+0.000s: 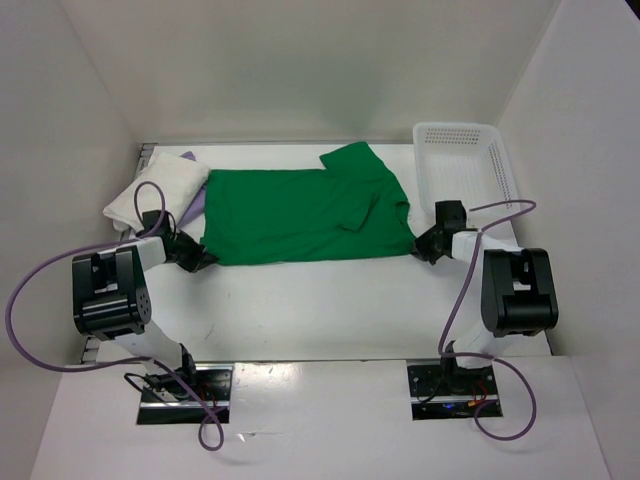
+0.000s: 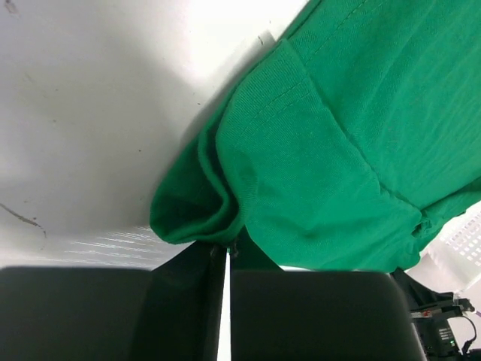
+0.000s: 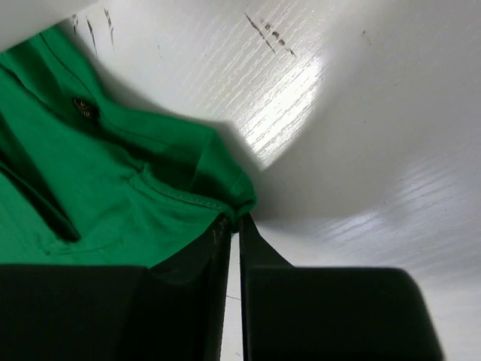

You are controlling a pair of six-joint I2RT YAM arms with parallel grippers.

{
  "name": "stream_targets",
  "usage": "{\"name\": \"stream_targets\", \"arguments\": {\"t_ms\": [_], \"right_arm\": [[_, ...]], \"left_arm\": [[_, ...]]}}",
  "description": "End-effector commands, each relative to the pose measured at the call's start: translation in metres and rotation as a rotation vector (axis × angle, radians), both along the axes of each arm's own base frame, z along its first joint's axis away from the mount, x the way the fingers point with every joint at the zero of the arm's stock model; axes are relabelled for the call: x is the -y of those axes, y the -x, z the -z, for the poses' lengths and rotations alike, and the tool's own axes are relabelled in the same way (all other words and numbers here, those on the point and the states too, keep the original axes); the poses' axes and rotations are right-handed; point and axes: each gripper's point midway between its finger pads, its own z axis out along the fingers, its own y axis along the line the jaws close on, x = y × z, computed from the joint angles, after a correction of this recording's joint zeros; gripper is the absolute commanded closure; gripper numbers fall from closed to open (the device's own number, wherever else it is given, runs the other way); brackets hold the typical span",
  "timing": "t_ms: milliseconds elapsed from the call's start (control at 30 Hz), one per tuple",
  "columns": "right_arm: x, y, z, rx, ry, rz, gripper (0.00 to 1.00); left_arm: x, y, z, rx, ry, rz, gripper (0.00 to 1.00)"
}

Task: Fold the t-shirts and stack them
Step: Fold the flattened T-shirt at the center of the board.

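The bright green t-shirt (image 1: pixel 300 212) lies spread across the table's middle, with a sleeve folded over at its right part. My left gripper (image 1: pixel 200 259) is shut on the green shirt's near left corner (image 2: pixel 197 214). My right gripper (image 1: pixel 424 247) is shut on the shirt's near right corner (image 3: pixel 225 197). The white t-shirt (image 1: pixel 155 190) lies folded at the far left, on top of the lavender t-shirt (image 1: pixel 200 203), of which only an edge shows beside the green shirt.
A white perforated plastic basket (image 1: pixel 462 165) stands at the far right, just behind my right gripper. White walls close the table in at the back and both sides. Cables loop from both arms near the table's side edges.
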Motion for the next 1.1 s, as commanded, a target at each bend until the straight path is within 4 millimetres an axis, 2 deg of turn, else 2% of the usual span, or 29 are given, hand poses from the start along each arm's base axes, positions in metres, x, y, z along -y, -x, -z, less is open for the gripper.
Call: {"name": "stream_targets", "arguments": {"t_ms": [0,67,133,167,233,267,300,333,400,433,467,533,633,667,700,733,800,833,867,900,1000,1033,1067], "right_arm": [[0.012,-0.010,0.000,-0.001,0.036,0.057,0.91],[0.014,-0.007,-0.004,-0.001,0.045,0.063,0.97],[0.017,0.013,-0.006,-0.022,0.039,0.082,1.00],[0.020,0.020,-0.008,-0.030,0.039,0.093,1.00],[0.020,0.039,-0.020,-0.015,0.039,0.093,1.00],[0.022,0.053,-0.021,-0.041,0.039,0.102,1.00],[0.020,0.066,-0.020,-0.055,0.030,0.096,1.00],[0.023,0.070,-0.036,-0.008,0.024,0.118,1.00],[0.019,0.095,-0.033,-0.050,-0.026,0.128,1.00],[0.019,0.099,-0.042,-0.021,-0.044,0.130,1.00],[0.014,0.100,-0.045,-0.006,-0.075,0.142,1.00],[0.007,0.111,-0.048,-0.030,-0.122,0.126,1.00],[0.014,0.121,-0.047,-0.072,-0.125,0.167,1.00],[0.014,0.124,-0.050,-0.066,-0.125,0.166,1.00],[0.013,0.126,-0.051,-0.068,-0.132,0.178,1.00],[0.018,0.128,-0.051,-0.067,-0.108,0.192,1.00],[0.021,0.123,-0.056,-0.060,-0.114,0.213,0.78],[0.023,0.123,-0.057,-0.060,-0.097,0.211,0.69],[0.026,0.120,-0.060,-0.051,-0.086,0.217,0.55],[0.026,0.118,-0.069,-0.025,-0.080,0.208,0.50],[0.026,0.111,-0.082,0.009,-0.069,0.173,0.45],[0.027,0.108,-0.085,0.014,-0.061,0.161,0.45],[0.025,0.102,-0.089,0.046,-0.066,0.141,0.47]], "left_arm": [[-0.011,0.012,0.016,-0.068,-0.080,0.013,0.97],[-0.012,0.019,0.014,-0.098,-0.094,0.019,0.99],[-0.017,0.023,0.012,-0.107,-0.118,0.039,1.00],[-0.019,0.032,0.014,-0.140,-0.113,0.041,1.00],[-0.023,0.039,0.008,-0.142,-0.128,0.065,1.00],[-0.023,0.051,0.010,-0.175,-0.122,0.070,1.00],[-0.025,0.054,0.005,-0.168,-0.141,0.077,1.00],[-0.024,0.056,0.002,-0.170,-0.141,0.077,1.00],[-0.019,0.057,-0.011,-0.142,-0.106,0.082,1.00],[-0.017,0.056,-0.015,-0.135,-0.098,0.098,1.00],[-0.015,0.063,-0.018,-0.163,-0.087,0.101,1.00],[-0.012,0.059,-0.034,-0.134,-0.078,0.117,1.00],[-0.010,0.067,-0.043,-0.145,-0.073,0.118,0.97],[-0.008,0.073,-0.045,-0.163,-0.066,0.119,0.93],[-0.007,0.076,-0.048,-0.163,-0.066,0.119,0.84],[-0.006,0.078,-0.047,-0.173,-0.062,0.120,0.51],[-0.007,0.079,-0.052,-0.166,-0.074,0.107,0.12],[-0.007,0.079,-0.052,-0.166,-0.074,0.107,0.00],[-0.012,0.077,-0.054,-0.161,-0.085,0.094,0.00],[-0.014,0.073,-0.058,-0.145,-0.094,0.101,0.00],[-0.027,0.061,-0.071,-0.100,-0.171,0.105,0.00],[-0.028,0.057,-0.072,-0.083,-0.178,0.104,0.03],[-0.021,0.051,-0.079,-0.034,-0.143,0.122,0.06]]}}
